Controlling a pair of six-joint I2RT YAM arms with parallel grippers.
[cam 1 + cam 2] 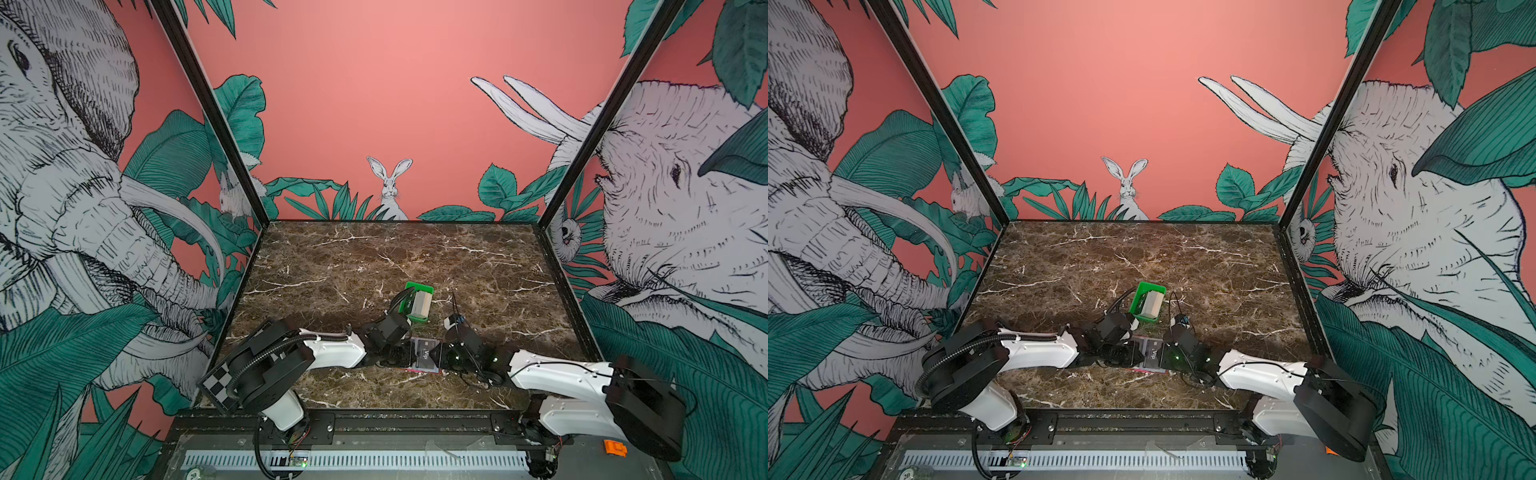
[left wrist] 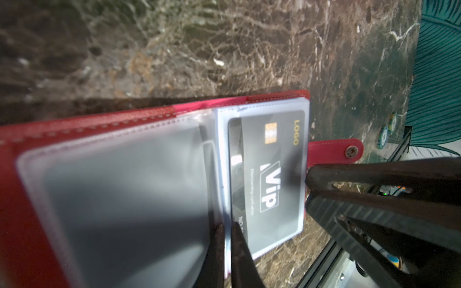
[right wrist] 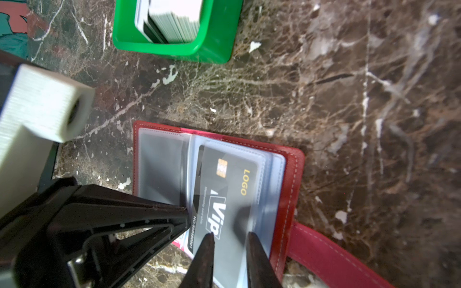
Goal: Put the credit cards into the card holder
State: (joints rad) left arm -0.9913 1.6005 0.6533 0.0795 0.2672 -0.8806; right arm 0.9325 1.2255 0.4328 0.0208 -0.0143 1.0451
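Left gripper (image 2: 227,225) is clenched on the edge of a clear sleeve (image 2: 222,159) by the fold of the card holder (image 3: 290,189). The holder lies open on the marble table (image 1: 374,257), towards its near edge and between the two arms. My reading is that the pinch holds that leaf aside so the pocket mouth next to it gapes. Right gripper (image 3: 230,235) hovers just over that pocket with its fingers parted and nothing between them. A dark VIP card (image 3: 232,189) lies flat under them, apparently inside the pocket, so I judge it let go and this step close to done. The red snap tab (image 2: 336,150) trails off the holder's outer side, unfastened

Beyond the holder stands the green tray (image 3: 174,49), near but not touching. A stack of cards (image 3: 174,20) sits in it on edge, handy for the right arm's next pick

It is hard to settle whether the card's edge by the fold is fully under the plastic, because glare blurs it. The raised leaf is out of focus, so I cannot tell what it holds. In both top views the arms cover most of the holder, and the tray's stack is too tight to count
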